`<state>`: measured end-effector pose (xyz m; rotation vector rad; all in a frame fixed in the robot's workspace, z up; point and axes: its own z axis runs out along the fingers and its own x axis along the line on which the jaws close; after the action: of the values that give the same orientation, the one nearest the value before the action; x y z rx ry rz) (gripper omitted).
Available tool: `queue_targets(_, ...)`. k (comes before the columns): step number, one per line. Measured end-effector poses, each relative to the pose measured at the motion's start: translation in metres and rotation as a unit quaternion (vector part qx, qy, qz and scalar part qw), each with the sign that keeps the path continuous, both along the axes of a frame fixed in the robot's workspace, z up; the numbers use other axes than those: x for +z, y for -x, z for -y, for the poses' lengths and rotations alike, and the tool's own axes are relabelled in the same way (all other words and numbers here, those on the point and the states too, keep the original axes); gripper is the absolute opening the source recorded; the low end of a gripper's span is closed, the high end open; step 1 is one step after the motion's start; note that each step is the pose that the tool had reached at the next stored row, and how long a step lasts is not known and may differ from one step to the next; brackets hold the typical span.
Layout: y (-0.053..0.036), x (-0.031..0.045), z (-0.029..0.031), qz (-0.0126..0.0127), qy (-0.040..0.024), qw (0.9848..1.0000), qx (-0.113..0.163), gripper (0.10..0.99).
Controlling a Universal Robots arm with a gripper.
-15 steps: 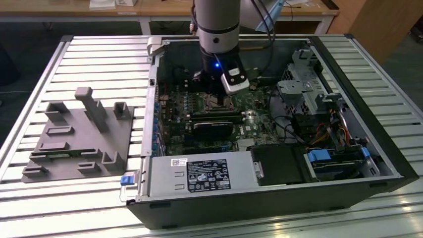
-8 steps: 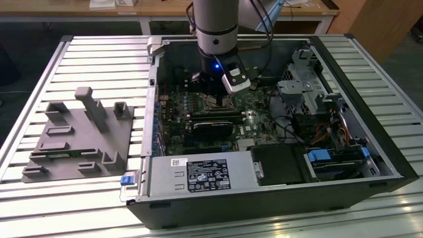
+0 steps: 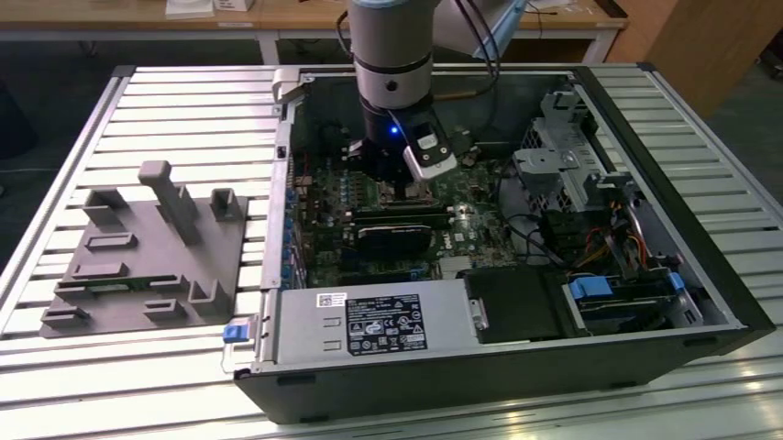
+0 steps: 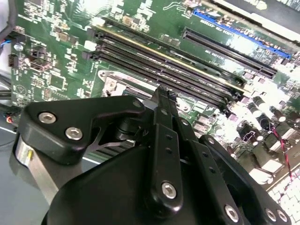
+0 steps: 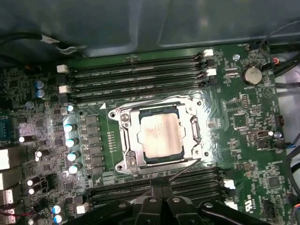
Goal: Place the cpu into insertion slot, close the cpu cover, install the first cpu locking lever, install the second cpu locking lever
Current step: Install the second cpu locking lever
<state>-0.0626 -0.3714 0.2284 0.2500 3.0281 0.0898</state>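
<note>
Cpu (image 5: pixel 159 136) lies flat, face up, inside its cover (image 5: pixel 159 161) (squared to board); fingers (image 5: pixel 161 197) together.

Gripper (image 4: pixel 161 96) over motherboard (image 4: pixel 56 56), perhaps touching.

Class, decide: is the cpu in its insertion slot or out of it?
In. The first wrist view shows the cpu lying flat inside the insertion slot.

Robotics lab/workshop: slatted alu bench (image 3: pixel 147 101), opened PC case (image 3: pixel 685 266), grey parts fixture (image 3: pixel 147 266).
</note>
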Motion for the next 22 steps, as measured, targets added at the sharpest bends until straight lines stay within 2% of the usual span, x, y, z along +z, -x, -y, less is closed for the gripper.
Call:
queue_targets(5, 0.0076, -0.0061, 0.0021, 0.0001, -0.0131, 0.9999, 0.001, 0.106)
queue_targets(10, 0.0111, -0.0124, 0.0041, 0.0000, -0.0176, 0.9998, 0.001, 0.106)
queue_targets(18, 0.0157, -0.0185, 0.0072, 0.0000, -0.0247, 0.9997, 0.001, 0.106)
queue_targets(22, 0.0161, -0.0196, 0.0125, 0.0000, -0.0362, 0.9993, 0.001, 0.106)
